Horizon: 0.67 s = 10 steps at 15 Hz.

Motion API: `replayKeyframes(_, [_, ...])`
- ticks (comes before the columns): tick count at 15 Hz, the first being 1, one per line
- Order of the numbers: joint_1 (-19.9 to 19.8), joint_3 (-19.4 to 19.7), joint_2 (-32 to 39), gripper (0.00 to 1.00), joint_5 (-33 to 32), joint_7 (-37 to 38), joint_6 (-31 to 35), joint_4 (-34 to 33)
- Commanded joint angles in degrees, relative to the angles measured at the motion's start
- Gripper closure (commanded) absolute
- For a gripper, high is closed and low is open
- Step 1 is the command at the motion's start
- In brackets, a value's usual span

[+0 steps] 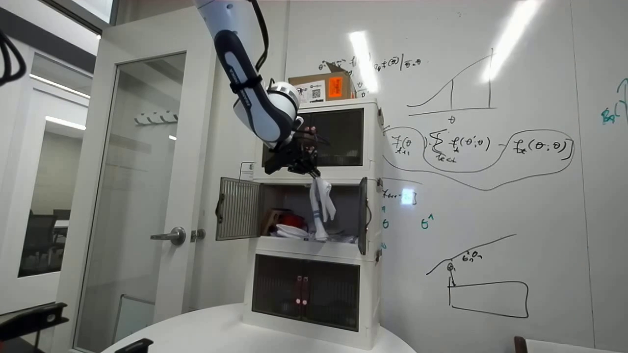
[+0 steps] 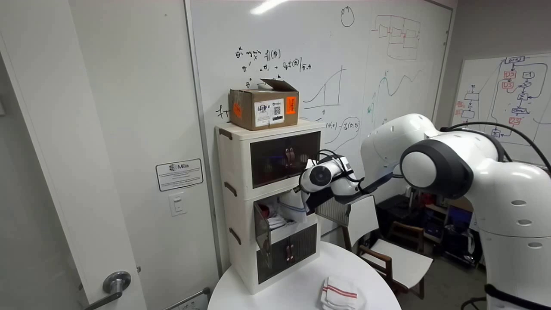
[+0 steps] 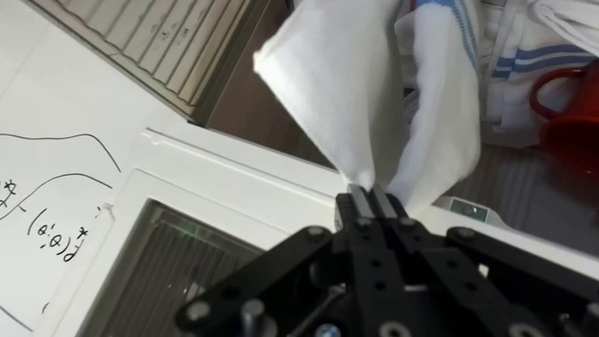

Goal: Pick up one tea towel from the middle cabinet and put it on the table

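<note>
The tea towel is a limp white cloth with blue stripes. It hangs from my gripper in both exterior views (image 1: 318, 201) (image 2: 293, 211) and fills the upper middle of the wrist view (image 3: 337, 79). My gripper (image 1: 315, 174) is shut on its top, fingertips nearly together in the wrist view (image 3: 369, 187). The gripper is at the upper edge of the middle cabinet (image 1: 299, 243), whose two doors stand open. The towel's lower end is at the opening's bottom edge; I cannot tell whether it touches. The round white table (image 1: 206, 331) is below, also in an exterior view (image 2: 284, 297).
Other folded towels (image 3: 529, 61) and a red mug (image 3: 575, 117) are inside the middle cabinet. The open doors (image 1: 238, 208) (image 1: 363, 215) stick out on both sides. A folded red-striped towel (image 2: 340, 295) lies on the table. A cardboard box (image 2: 264, 110) stands on top of the stack.
</note>
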State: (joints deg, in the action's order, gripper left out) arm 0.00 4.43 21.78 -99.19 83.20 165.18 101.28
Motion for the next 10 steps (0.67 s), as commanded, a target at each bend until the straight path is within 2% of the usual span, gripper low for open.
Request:
replayKeyframes(1, [-1.35, 0.72, -9.48, 0.99, -3.59, 4.41, 3.79, 7.99])
replayKeyframes(5, [-2.80, 1.27, -17.38, 0.99, -4.29, 5.00, 4.71, 15.16])
replayKeyframes(10, [-4.32, 2.62, -23.97, 0.99, -3.46, 5.76, -1.66, 25.78])
